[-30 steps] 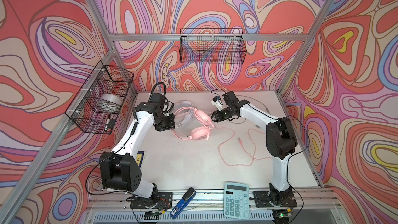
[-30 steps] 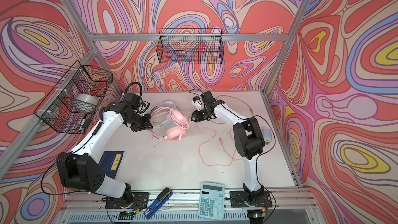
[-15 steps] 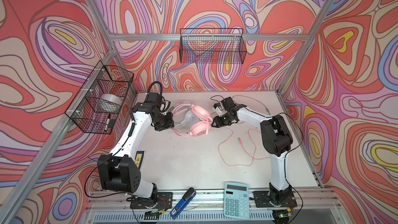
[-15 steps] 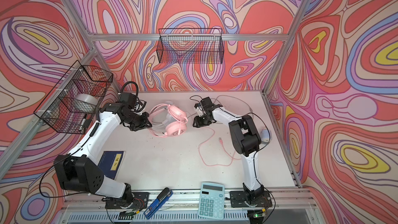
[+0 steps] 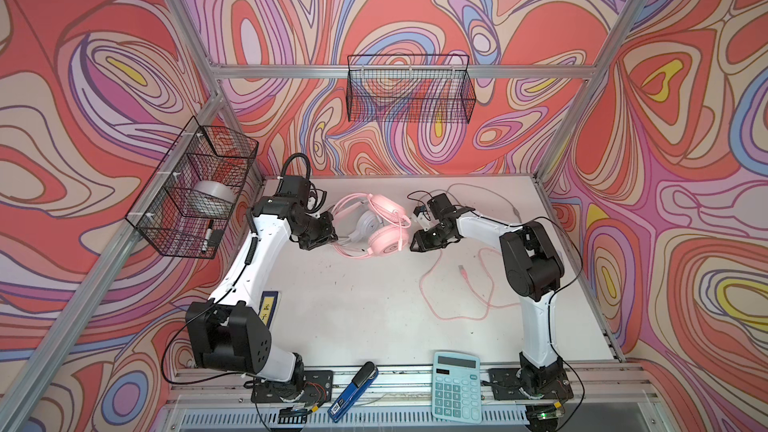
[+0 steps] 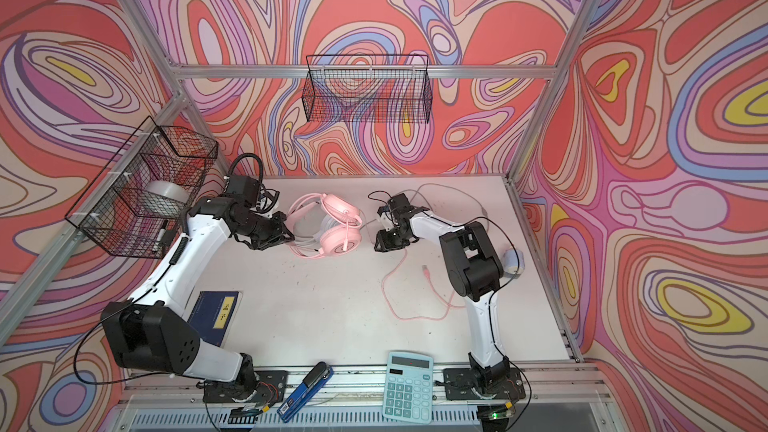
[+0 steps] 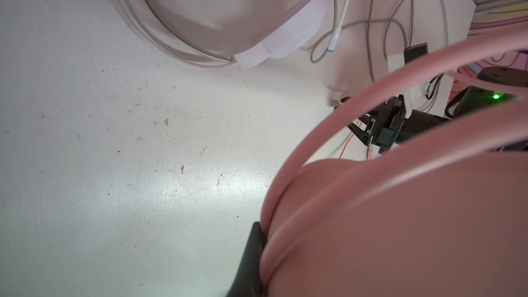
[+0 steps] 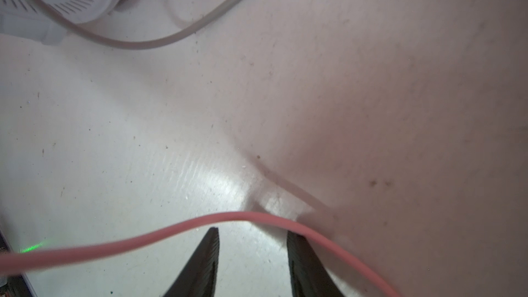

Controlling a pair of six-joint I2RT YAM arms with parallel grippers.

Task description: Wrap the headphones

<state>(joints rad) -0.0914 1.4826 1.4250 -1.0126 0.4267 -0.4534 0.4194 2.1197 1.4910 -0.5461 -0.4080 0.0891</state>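
At the back edge of the white desk (image 5: 353, 305), my left gripper (image 5: 332, 238) was clamped on the band of the all-pink padded headset (image 5: 384, 238). My right gripper (image 8: 252, 234) gaped, empty. I judged it should pinch the thin pink cord (image 8: 200, 221) just ahead, then loop slowly. The band pointed to the left edge, cups right, long way across.

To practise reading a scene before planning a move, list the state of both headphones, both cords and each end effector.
pink headphones: held by the headband
white headphones: lying on the table, partly hidden by the pink pair
pink cord: mostly loose across the table
grey cord: loose, unwound
left end effector: shut on the pink headband
right end effector: open, pink cord crossing its tips, unclamped
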